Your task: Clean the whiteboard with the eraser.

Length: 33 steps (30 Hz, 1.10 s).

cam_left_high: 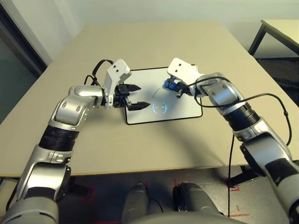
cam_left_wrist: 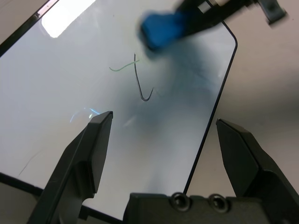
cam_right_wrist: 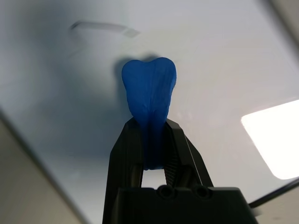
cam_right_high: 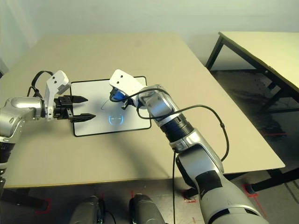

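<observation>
The blue eraser (cam_right_wrist: 150, 88) was held in the right claw (cam_right_wrist: 152, 128), pinched between its two fingers, with its far end spreading into two rounded lobes beyond the tips. It was over the far right part of the whiteboard (cam_left_high: 180, 109); whether it touched the surface could not be told. The eraser lay straight out ahead of the right claw, its long axis in line with the fingers, and its free end pointed inward, toward the middle of the board. The right arm (cam_left_high: 224, 95) was plainly the nearer one, and the stroke looked to be its job.

Just beside the eraser, toward the left arm, a dark hooked line (cam_left_wrist: 140, 84) remained, with a short green stroke (cam_left_wrist: 124, 66) crossing its upper end. The next move probably called for a short sweep inward, pressed flat enough to wipe and not skip over the ink.

The left claw (cam_left_high: 140, 96) stood wide and empty above the board's left part. The board lay on the worktop (cam_left_high: 140, 149), and might slide if pushed unbraced.
</observation>
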{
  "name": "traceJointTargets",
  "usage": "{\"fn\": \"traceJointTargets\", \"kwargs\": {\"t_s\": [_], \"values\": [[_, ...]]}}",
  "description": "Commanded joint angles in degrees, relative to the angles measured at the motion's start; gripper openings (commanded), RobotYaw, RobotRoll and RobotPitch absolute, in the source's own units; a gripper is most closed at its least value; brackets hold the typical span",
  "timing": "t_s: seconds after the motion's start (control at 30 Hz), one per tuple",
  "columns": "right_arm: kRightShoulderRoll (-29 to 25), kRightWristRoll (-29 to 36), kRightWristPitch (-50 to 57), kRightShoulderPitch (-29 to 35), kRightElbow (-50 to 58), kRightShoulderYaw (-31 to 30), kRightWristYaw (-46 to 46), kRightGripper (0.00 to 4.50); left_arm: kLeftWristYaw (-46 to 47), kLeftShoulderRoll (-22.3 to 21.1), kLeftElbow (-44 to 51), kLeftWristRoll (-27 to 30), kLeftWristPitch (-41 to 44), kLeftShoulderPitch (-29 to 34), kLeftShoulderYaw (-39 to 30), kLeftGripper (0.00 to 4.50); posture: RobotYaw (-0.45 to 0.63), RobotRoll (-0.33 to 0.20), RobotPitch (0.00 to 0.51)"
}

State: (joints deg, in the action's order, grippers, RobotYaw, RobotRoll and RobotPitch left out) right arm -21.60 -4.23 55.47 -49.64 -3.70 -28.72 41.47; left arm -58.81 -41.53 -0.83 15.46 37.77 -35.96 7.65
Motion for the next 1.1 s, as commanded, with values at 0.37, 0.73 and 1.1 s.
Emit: {"fn": "traceJointTargets", "kwargs": {"t_s": [0.37, 0.73, 1.1], "values": [[-0.59, -0.36, 1.31, -0.32, 0.28, -1.18, 0.37, 0.57, -0.02, 0.08, -0.17, -0.3, 0.25, -0.38, 0.43, 4.5, -0.04, 0.0, 0.041], [3.67, -1.26, -8.8, -8.23, -15.06, 2.66, -3.03, 0.57, 0.08, -0.16, 0.02, -0.27, 0.46, -0.28, 0.16, 4.5, -0.03, 0.0, 0.044], [-2.64, -0.74, 2.48, 4.2, 6.44, -4.93, 3.11, 0.57, 0.11, -0.73, 0.2, -0.14, 0.71, 0.09, -0.06, 4.5, -0.03, 0.0, 0.047]]}}
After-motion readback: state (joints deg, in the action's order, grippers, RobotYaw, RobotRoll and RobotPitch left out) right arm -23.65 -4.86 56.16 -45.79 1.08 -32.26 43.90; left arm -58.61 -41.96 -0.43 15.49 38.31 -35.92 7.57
